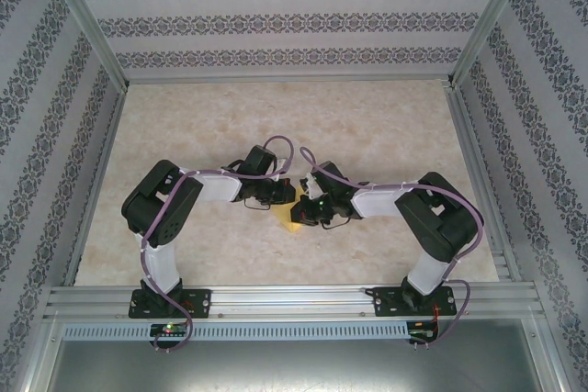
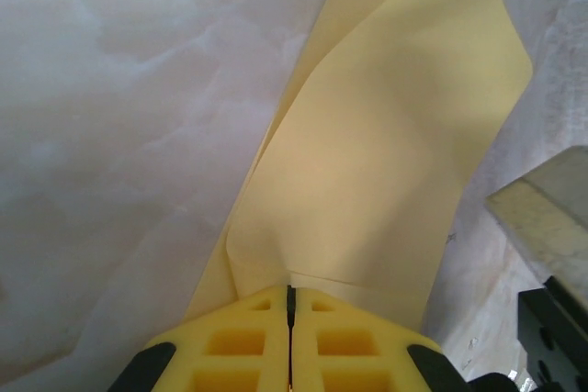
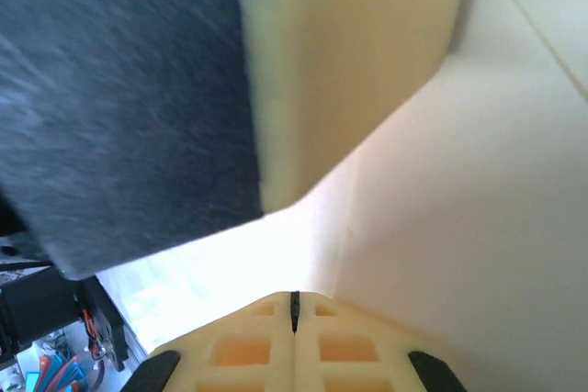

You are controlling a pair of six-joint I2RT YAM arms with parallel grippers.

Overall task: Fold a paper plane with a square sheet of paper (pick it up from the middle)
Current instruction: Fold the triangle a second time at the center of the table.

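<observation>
The square sheet of paper (image 1: 292, 218) is light yellow, creased into a folded shape, and sits at the table's middle between both grippers. My left gripper (image 1: 281, 196) comes in from the left. In the left wrist view its yellow fingertips (image 2: 290, 293) are shut, with the creased sheet (image 2: 386, 153) fanning away from them. My right gripper (image 1: 309, 212) meets it from the right. In the right wrist view its jaws (image 3: 294, 300) are shut where a crease of the pale, washed-out paper (image 3: 459, 208) runs in. The left gripper's finger (image 3: 349, 61) hangs close above.
The beige marbled tabletop (image 1: 276, 117) stretches behind the arms. Patterned walls (image 1: 276, 25) enclose it at the back and on both sides. An aluminium rail (image 1: 294, 298) with the arm bases runs along the near edge. A finger of the right gripper (image 2: 547, 218) shows beside the sheet.
</observation>
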